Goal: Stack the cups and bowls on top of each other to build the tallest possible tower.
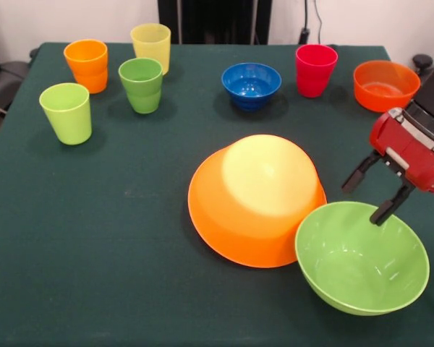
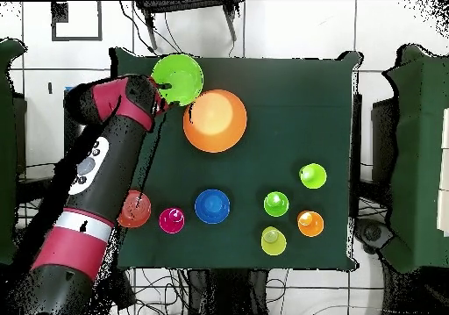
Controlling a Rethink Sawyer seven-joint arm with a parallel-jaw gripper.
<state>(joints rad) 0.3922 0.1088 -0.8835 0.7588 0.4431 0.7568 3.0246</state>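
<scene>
The very large orange bowl [image 1: 253, 199] [image 2: 215, 120] lies upside down mid-table. Against its rim sits the light green bowl [image 1: 362, 256] [image 2: 178, 78], mouth up and slightly tilted. My gripper [image 1: 370, 195] [image 2: 162, 96] hangs open over that bowl's far rim, one fingertip [image 1: 382, 214] just at the rim, holding nothing. Standing separately are the blue bowl [image 1: 251, 84], the red-orange bowl [image 1: 385, 85], and the orange [image 1: 87, 65], pale yellow [image 1: 151, 47], green [image 1: 141, 84], lime green [image 1: 66, 112] and red-pink [image 1: 315, 69] cups. No tower shows.
The dark green table cloth [image 1: 94, 238] ends close to the green bowl's near side. In the overhead view my arm [image 2: 96, 167] runs along one table edge and partly covers the red-orange bowl [image 2: 134, 209]. Chairs stand around the table.
</scene>
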